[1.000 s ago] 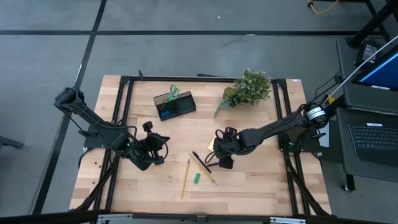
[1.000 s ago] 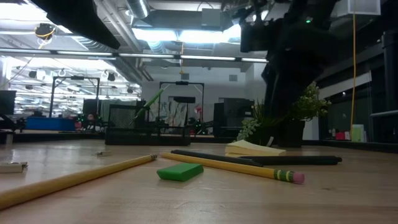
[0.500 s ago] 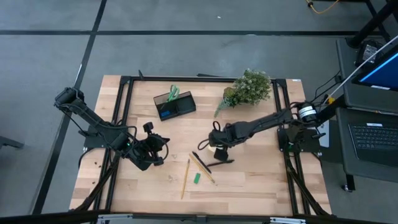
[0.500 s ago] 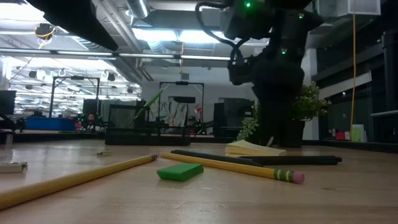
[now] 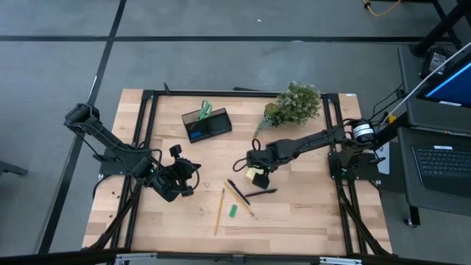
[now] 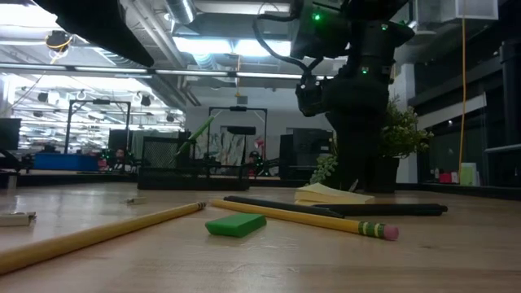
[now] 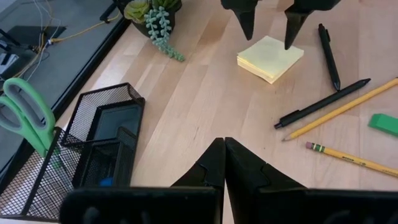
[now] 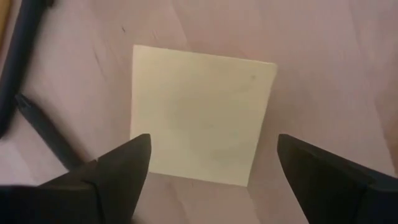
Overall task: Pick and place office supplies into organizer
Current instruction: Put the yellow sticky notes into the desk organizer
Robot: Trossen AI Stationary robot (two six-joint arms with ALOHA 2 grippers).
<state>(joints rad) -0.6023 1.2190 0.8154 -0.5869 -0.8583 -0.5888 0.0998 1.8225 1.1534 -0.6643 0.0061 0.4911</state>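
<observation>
Right gripper [image 7: 267,28] over the sticky-note pad [image 8: 200,115]
Its jaws are spread wide with the pad between them, nothing grabbed; left gripper [image 7: 224,163] sits clenched, empty, above the surface [image 5: 309,213].

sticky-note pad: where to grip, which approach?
Straight down from above, fingers across two opposite side edges. The sticky-note pad lies flat and square on the table, so only its thin edges offer purchase. The open right gripper already straddles it.

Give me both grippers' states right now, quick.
Left gripper: shut, holding nothing, waiting at the table's left side.
Right gripper: open, poised directly over the sticky-note pad, fingers either side of it, nothing gripped.
</observation>
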